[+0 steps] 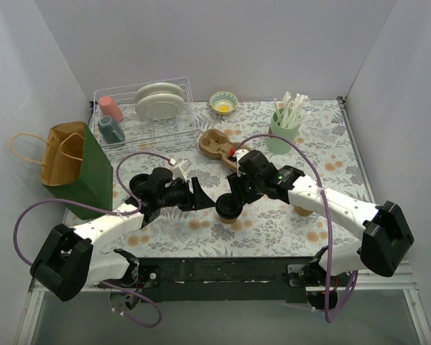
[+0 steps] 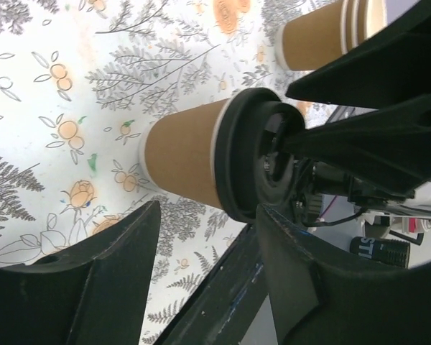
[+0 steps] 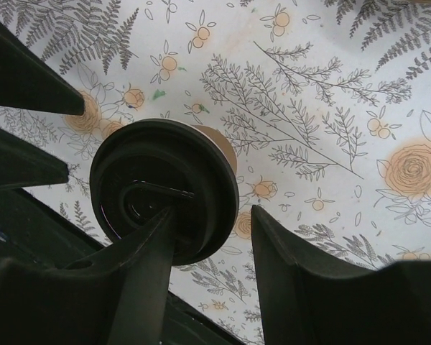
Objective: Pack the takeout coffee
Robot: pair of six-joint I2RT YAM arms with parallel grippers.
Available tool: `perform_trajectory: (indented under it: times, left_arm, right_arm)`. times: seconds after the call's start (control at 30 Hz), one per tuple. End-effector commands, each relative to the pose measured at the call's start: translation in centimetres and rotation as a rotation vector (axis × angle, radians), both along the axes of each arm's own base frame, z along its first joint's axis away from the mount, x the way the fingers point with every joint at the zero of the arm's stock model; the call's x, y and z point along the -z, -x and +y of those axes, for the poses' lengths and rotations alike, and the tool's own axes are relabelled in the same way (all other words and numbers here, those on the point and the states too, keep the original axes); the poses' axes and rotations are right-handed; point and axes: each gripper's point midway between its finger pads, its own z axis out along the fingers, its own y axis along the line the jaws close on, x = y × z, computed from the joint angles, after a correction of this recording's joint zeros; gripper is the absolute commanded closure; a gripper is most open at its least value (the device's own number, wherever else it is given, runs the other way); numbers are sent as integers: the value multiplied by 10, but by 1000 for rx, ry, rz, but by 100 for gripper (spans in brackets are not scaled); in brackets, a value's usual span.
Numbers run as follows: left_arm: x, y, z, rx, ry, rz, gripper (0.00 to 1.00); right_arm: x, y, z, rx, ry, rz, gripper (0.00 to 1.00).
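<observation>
While both arms are angling in toward the middle of the table, the takeout coffee (image 1: 228,208) is standing upright on the floral table cover (image 1: 273,230) near the front edge, with its black lid on. The left gripper (image 1: 203,198) is sitting just beside the cup on its left. In the left wrist view its jaws are standing apart with nothing between them, released, and the cup is lying just past the tips. The right gripper (image 1: 235,195) is hanging over the cup from the right. In the right wrist view its jaws are parted too: one finger (image 3: 147,287) is crossing in front of the lid, and the other is standing just clear of the lid rim, so there is no clamp on the cup. Whether the crossing finger is touching the lid, cannot tell. A stack of lidless kraft cups (image 2: 312,39) is standing near, on the coffee's right. A moulded cup carrier (image 1: 217,147) is lying farther back. A green and brown paper bag (image 1: 61,154) is standing at the left edge, and a wire dish rack (image 1: 140,122) is sitting behind it.
</observation>
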Motion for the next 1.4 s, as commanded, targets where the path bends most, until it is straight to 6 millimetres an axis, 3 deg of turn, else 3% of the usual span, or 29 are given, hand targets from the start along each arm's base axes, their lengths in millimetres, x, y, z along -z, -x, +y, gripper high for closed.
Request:
perform_trajectory:
  times: [0.0,0.27,0.47,0.63,0.73,0.9,0.97,1.17,1.37]
  left_arm:
    - [13,-5,-4,-13,-7,-15,46]
    - [54,0,-3,-25,-87,28,47]
    - [67,-1,1,-52,-127,42,48]
    - [45,-15,11,-144,-166,0,47]
    - [20,-26,14,-182,-169,-50,41]
    - [-17,-23,-4,-106,-66,-108,34]
    - [-17,-17,-10,-64,-48,-106,33]
    - [6,-13,-17,-31,-84,-86,38]
    - [37,-14,-4,-98,-157,-33,48]
  right_arm:
    - [-3,1,9,-42,-89,-17,48]
    - [24,8,-2,-12,-87,27,54]
    - [48,13,-15,13,-54,63,59]
    - [50,16,-19,20,-50,66,60]
    - [43,13,-18,23,-61,50,59]
    - [37,11,-15,25,-78,47,60]
    - [36,11,-14,25,-79,46,60]
    - [35,9,-13,28,-78,41,60]
    - [52,16,-21,35,-57,60,61]
